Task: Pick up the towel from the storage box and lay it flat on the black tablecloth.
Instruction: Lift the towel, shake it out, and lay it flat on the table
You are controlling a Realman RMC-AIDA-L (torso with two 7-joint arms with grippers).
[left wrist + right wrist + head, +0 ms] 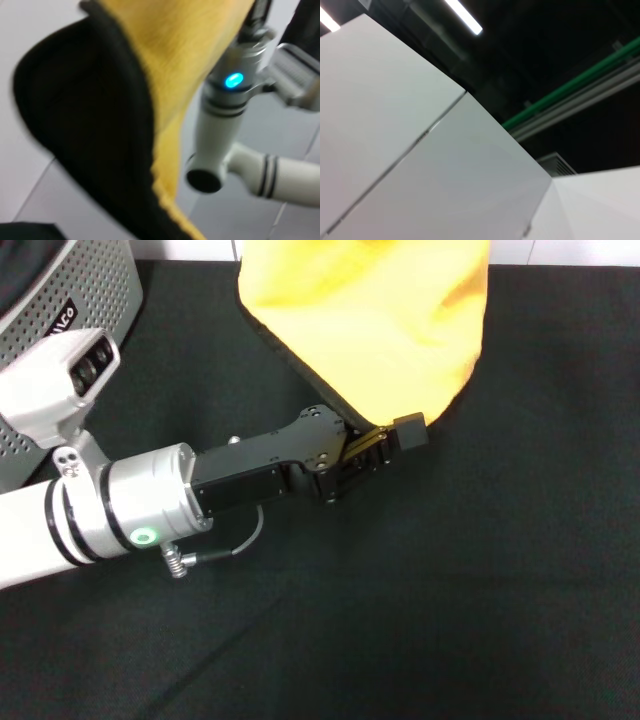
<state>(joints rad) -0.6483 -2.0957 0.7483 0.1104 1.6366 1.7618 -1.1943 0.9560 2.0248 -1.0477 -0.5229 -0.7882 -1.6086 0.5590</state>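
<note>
The towel hangs from above the head view with its bright yellow face toward me and a dark stitched edge. Its lower corner comes down over the black tablecloth. My left gripper reaches in from the left and is shut on that lower corner. The left wrist view shows the towel close up, yellow on one face and dark on the other. My right arm shows there, rising beside the towel to its upper edge, where the right gripper is cut off by the frame. The storage box stands at the back left.
The left arm's white forearm and its cable lie over the left part of the cloth. The right wrist view shows only white panels and a dark ceiling.
</note>
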